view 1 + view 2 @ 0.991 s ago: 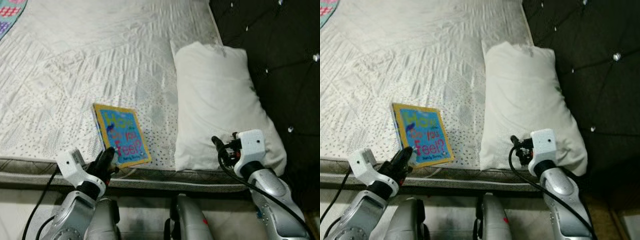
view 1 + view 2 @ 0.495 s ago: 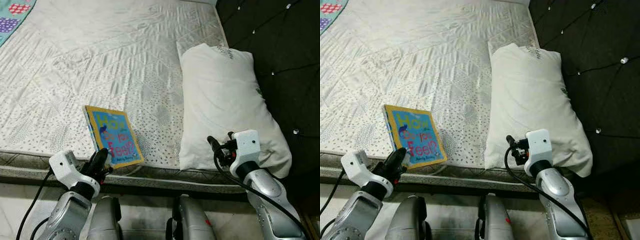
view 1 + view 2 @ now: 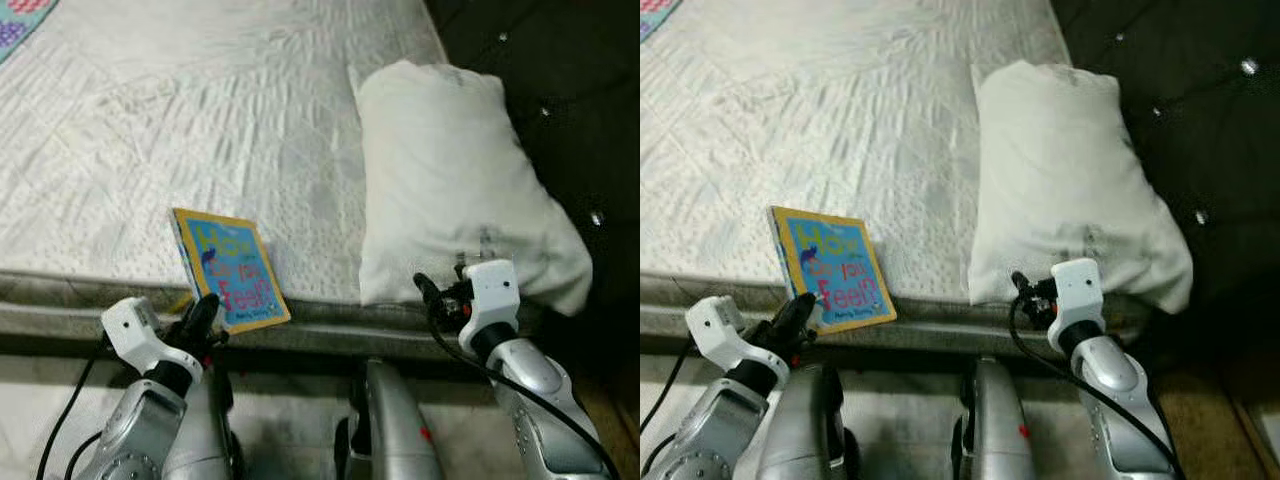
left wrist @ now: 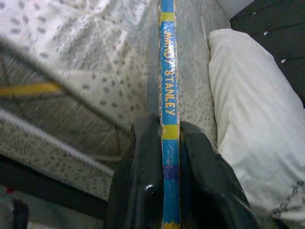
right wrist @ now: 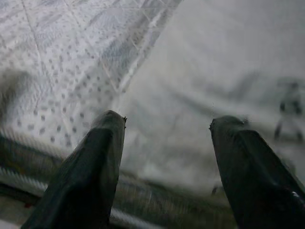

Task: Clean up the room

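The picture book [image 3: 231,276] is held up over the near edge of the mattress [image 3: 150,120], beside the pillow [image 3: 450,180]. The left gripper [image 4: 164,143] clamps its spine edge (fingers on both covers). Judged thin, stiff and light; a spine-side hold limits sagging. The right gripper [image 5: 167,129] hangs wide open before the pillow.

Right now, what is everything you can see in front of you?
mattress: one, white quilted, spread across the view.
book: one, blue with yellow border, at the mattress's near edge, tilted up.
pillow: one, white, right of the book, against the headboard.
headboard: one, dark tufted, on the right.
quilt: one corner, patchwork, far left.
left gripper: black fingers shut on the book's spine.
right gripper: black fingers open, before the pillow.
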### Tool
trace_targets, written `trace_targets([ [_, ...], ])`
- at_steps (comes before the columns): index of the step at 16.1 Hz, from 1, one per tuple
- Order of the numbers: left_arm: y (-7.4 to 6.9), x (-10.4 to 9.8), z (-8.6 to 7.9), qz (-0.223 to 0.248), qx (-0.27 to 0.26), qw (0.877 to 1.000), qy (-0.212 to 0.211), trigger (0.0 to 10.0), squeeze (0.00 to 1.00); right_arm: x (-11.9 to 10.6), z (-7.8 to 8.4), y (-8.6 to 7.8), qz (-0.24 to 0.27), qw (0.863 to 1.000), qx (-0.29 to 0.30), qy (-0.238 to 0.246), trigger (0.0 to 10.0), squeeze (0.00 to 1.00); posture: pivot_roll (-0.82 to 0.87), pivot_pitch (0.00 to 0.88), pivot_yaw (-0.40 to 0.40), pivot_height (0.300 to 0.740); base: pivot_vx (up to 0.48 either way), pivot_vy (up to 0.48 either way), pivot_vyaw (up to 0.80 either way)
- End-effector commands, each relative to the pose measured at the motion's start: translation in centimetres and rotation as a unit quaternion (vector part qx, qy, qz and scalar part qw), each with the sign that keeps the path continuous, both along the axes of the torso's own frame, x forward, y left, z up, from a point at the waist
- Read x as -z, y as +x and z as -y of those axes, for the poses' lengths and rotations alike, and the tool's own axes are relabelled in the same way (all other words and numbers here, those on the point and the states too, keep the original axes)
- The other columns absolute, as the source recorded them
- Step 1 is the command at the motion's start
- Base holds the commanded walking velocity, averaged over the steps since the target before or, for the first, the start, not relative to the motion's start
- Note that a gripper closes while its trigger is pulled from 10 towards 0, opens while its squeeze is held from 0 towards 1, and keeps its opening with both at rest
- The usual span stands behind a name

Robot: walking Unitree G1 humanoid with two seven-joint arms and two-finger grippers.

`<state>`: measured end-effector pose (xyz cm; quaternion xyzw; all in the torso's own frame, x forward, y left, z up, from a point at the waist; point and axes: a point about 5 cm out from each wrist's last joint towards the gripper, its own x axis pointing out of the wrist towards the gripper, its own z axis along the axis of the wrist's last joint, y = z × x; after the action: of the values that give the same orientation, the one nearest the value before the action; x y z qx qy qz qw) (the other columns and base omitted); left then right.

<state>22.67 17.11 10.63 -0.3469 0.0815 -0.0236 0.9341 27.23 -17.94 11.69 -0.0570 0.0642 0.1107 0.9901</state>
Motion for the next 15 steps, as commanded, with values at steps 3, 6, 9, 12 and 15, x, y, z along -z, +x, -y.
trace_targets([
  [3,0.11,-0.78,-0.01,0.030,-0.002,1.000,-0.007,10.0,0.00,-0.09,0.57,0.11,0.004,1.000,0.006,-0.006,10.0,0.00,-0.07,0.196,-0.095,0.531,0.228,0.000,0.00],
  [6,0.13,-0.79,-0.02,0.032,-0.003,0.999,-0.007,10.0,0.00,-0.14,0.53,0.22,0.006,1.000,0.003,-0.008,10.0,0.00,-0.07,0.193,-0.098,0.531,0.365,0.000,0.00],
  [9,0.19,-0.75,-0.06,0.032,-0.004,0.999,-0.005,10.0,0.00,-0.03,0.44,0.18,0.008,1.000,-0.001,-0.011,10.0,0.00,-0.07,0.193,-0.098,0.531,0.354,0.000,0.00],
  [12,0.15,-0.67,-0.02,0.030,-0.001,1.000,-0.003,10.0,0.00,0.04,0.46,0.15,0.007,1.000,0.000,-0.011,10.0,0.00,-0.07,0.193,-0.096,0.531,0.329,0.000,0.00],
  [15,0.27,-0.74,0.10,0.029,0.003,1.000,0.002,10.0,0.00,0.10,0.47,0.12,0.008,1.000,0.002,-0.011,10.0,0.00,-0.07,0.193,-0.094,0.531,0.211,0.000,0.00],
])
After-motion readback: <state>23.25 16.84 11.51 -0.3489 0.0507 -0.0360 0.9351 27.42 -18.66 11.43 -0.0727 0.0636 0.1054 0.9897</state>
